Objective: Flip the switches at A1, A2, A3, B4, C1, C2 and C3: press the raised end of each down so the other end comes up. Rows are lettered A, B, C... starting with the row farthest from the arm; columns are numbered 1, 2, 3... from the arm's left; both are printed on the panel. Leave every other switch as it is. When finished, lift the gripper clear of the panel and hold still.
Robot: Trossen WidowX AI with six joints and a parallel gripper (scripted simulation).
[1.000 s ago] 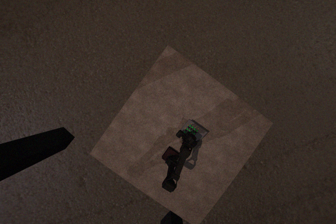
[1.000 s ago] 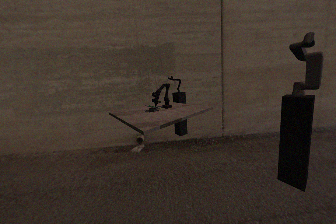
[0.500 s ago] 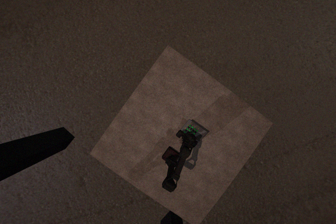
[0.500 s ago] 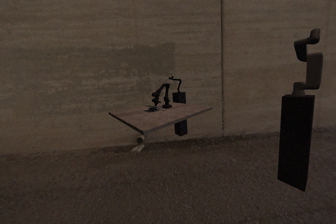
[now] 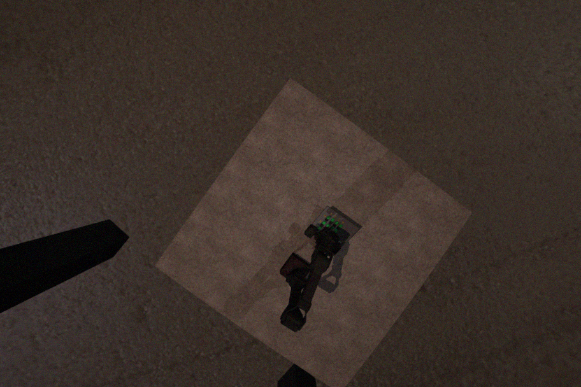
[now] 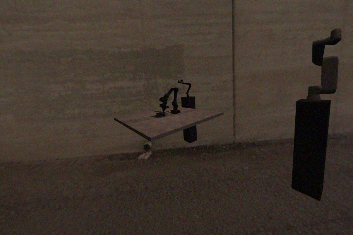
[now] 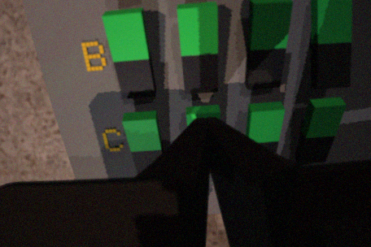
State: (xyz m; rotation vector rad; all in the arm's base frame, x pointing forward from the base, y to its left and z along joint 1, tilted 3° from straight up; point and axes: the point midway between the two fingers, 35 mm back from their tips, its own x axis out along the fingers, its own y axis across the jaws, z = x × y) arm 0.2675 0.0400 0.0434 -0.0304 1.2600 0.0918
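Note:
The switch panel carries rows of rockers with green far halves and dark near halves. My gripper is shut and empty, its tips over the C2 switch, hiding most of it. The C1 switch is left of the tips; the C3 switch and C4 switch are right. In row B, the B1 switch, B2 switch, B3 switch and B4 switch show. Only row A's dark near ends show. Contact with C2 is unclear.
The panel lies on a square table. My arm's base stands behind the gripper. Off the table, a small dark arm stands on a pedestal and a larger grey arm on another pedestal.

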